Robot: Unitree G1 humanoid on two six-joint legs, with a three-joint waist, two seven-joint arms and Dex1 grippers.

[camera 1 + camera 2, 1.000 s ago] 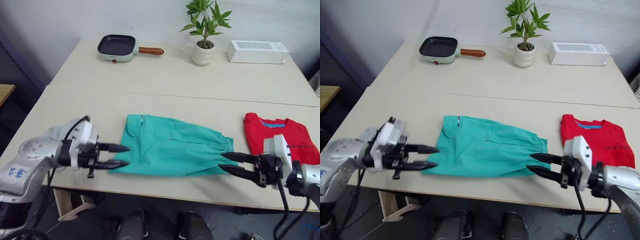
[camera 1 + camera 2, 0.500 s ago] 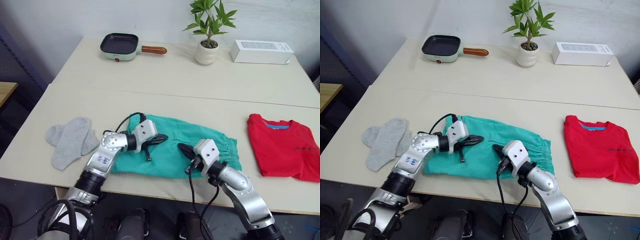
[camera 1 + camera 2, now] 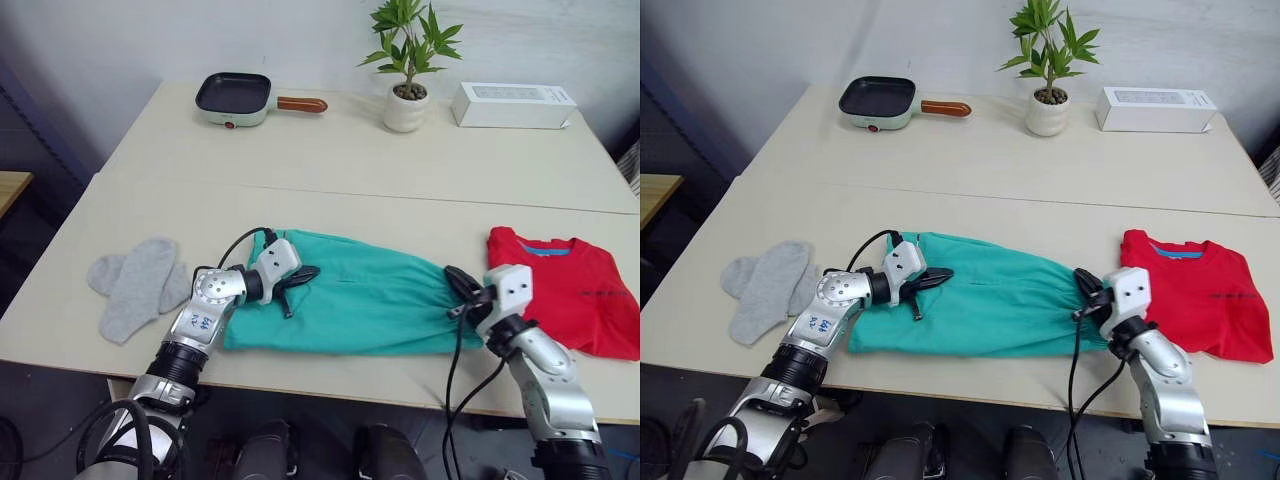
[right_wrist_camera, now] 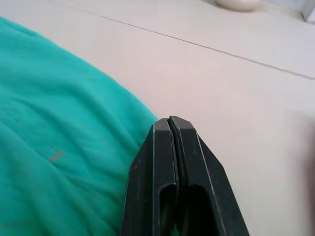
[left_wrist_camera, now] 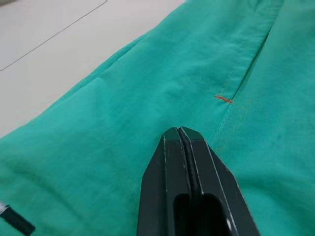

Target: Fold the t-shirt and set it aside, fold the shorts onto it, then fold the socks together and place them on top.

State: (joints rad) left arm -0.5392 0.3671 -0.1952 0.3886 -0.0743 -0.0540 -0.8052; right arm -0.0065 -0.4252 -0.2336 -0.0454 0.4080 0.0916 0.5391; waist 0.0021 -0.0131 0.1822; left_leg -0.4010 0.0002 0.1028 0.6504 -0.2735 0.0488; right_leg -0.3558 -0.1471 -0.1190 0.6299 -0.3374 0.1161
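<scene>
The teal shorts (image 3: 360, 305) lie flat along the table's front edge, with a small red mark (image 5: 224, 99) beside a seam. My left gripper (image 3: 310, 272) rests shut on their upper left part, with no fabric between the fingers (image 5: 170, 147). My right gripper (image 3: 451, 274) is shut too, its tip at the gathered right end of the shorts, where cloth meets bare table (image 4: 236, 88). To the right lies the folded red t-shirt (image 3: 570, 290), its blue neck band showing. Left of my left arm, the grey socks (image 3: 135, 285) lie one across the other.
At the back of the table stand a frying pan (image 3: 235, 95), a potted plant (image 3: 407, 100) and a white box (image 3: 513, 103). A seam (image 3: 400, 195) crosses the table behind the clothes. The front edge runs just below the shorts.
My right gripper has moved from the middle of the shorts to their right end. The shorts now lie stretched out longer and flatter to the right. The left gripper has come down onto their upper left part.
</scene>
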